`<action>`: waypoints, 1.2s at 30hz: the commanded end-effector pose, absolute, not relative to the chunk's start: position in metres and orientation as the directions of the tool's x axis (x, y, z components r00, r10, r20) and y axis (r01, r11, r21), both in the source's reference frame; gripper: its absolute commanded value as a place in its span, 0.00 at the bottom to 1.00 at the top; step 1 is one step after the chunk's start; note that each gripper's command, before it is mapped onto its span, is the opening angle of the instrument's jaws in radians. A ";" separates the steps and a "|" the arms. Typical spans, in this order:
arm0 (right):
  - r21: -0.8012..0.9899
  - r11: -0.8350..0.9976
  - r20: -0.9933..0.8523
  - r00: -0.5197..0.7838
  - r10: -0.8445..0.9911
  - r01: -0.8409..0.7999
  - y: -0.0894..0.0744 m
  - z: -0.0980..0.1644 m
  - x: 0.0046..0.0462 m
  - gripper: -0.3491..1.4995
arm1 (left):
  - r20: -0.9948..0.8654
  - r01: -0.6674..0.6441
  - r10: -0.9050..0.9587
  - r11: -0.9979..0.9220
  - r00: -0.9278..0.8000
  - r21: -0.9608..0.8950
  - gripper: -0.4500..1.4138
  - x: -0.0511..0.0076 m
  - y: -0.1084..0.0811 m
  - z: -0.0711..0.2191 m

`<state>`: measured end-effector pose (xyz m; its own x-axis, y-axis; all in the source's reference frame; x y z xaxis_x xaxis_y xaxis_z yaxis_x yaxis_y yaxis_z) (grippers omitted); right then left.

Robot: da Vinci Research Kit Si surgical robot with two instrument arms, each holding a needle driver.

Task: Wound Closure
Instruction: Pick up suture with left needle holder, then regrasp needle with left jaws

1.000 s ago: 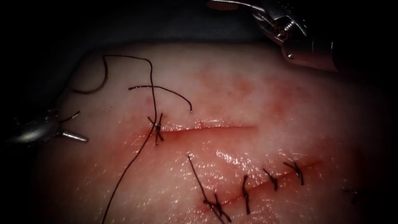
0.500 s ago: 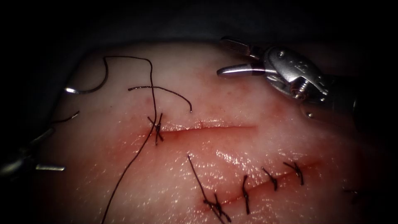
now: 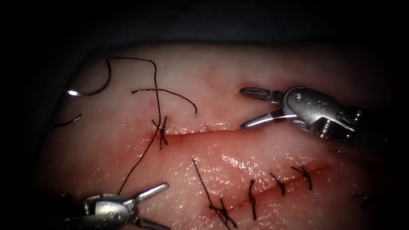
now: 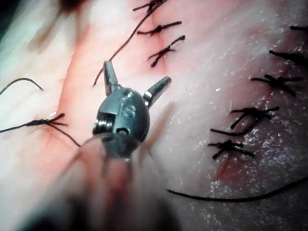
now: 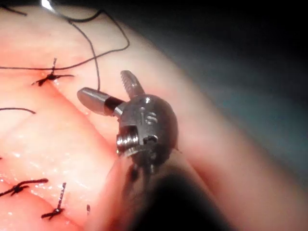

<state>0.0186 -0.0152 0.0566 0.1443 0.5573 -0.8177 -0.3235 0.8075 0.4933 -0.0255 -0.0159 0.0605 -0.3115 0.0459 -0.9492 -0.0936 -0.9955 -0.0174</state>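
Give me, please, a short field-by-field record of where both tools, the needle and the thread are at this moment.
left claw: jaws open, holding nothing, low on the tissue, below the cut's left end
right claw: jaws open, holding nothing, at the right end of the cut
needle: lying free on the tissue's surface, upper left of the cut, in neither tool
thread: runs from the needle down past the knot at the cut's left end toward the left claw

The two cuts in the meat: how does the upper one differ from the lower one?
The upper cut gapes along most of its length and carries one knotted stitch at its left end. The lower cut is drawn closed under several stitches and runs slanted, while the upper lies nearly level. Both lie in the same tissue and look reddish.
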 end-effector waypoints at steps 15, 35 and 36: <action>0.464 0.823 -0.833 0.155 0.531 -0.327 -0.015 0.059 0.0194 0.91 | -0.946 -0.129 -0.153 -0.972 -0.286 0.197 0.50 -0.0326 -0.015 0.057; 0.379 0.898 -0.885 0.195 0.422 -0.222 -0.018 0.057 0.0201 0.81 | -0.851 -0.067 -0.360 -0.908 -0.383 0.414 0.00 -0.0337 -0.013 0.056; 0.341 0.920 -0.907 0.188 0.376 -0.193 -0.018 0.057 0.0207 0.80 | -0.847 -0.069 -0.353 -0.909 -0.396 0.411 0.00 -0.0330 -0.012 0.056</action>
